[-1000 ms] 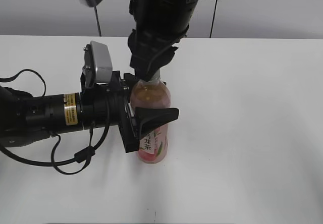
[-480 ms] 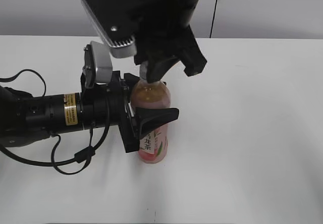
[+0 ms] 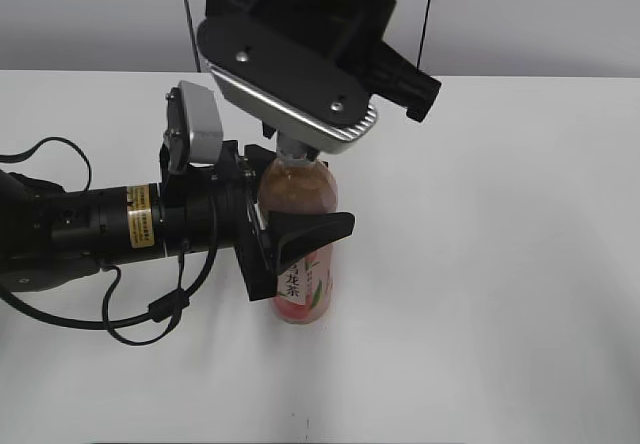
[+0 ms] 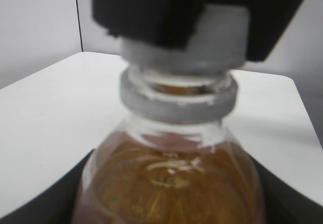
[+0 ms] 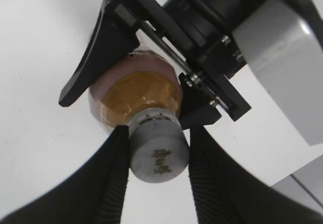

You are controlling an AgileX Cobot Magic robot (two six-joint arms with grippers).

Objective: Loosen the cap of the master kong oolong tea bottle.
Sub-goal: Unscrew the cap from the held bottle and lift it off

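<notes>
— White ribbed cap [image 5: 158,157], dark mark on top: your right pincer [image 5: 156,159] clamps it.
— And the master kong oolong tea bottle [image 3: 299,254]?
— Upright on the worktop [image 3: 500,264], pink label, your left pincer [image 3: 290,232] squeezing its amber body. Your right wrist has rotated since.

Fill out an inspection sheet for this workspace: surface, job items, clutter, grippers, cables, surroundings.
Surface: white table, bare where visible.
Job items: master kong oolong tea bottle upright, amber tea inside; white cap on its neck.
Clutter: nothing seen.
Grippers: left gripper clamped around the bottle's body from the side; right gripper above, one finger on each side of the cap.
Cables: black cable looping on the table beside the left arm; thin cable hanging behind.
Surroundings: plain grey wall.
</notes>
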